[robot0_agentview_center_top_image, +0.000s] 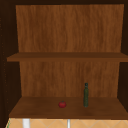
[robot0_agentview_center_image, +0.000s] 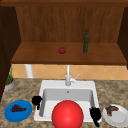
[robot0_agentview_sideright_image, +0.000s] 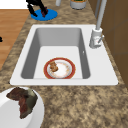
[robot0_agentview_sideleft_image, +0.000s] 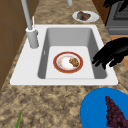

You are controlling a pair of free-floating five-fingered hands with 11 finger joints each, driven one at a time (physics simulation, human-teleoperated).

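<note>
A red-rimmed plate [robot0_agentview_sideleft_image: 55,62] with a brown bit of food lies flat on the floor of the white sink [robot0_agentview_sideleft_image: 20,75]; the right side view shows the same plate [robot0_agentview_sideright_image: 45,70]. In the front view a large red round shape [robot0_agentview_center_image: 67,115] covers the sink's front rim. My left hand [robot0_agentview_center_image: 37,100] hovers at the sink's front left corner, and the left side view shows this left hand [robot0_agentview_sideleft_image: 112,53] with fingers drooping, relaxed and empty. My right hand [robot0_agentview_center_image: 95,115] floats at the front right corner, beside the white plate [robot0_agentview_center_image: 117,119], holding nothing.
A blue plate [robot0_agentview_center_image: 25,115] with dark grapes sits left of the sink. The white plate [robot0_agentview_sideright_image: 10,117] carries a brown piece of meat. A faucet [robot0_agentview_center_image: 68,77] stands behind the basin. A red fruit [robot0_agentview_center_top_image: 62,104] and a green bottle [robot0_agentview_center_top_image: 86,95] stand on the shelf. A potted plant [robot0_agentview_center_image: 9,81] is far left.
</note>
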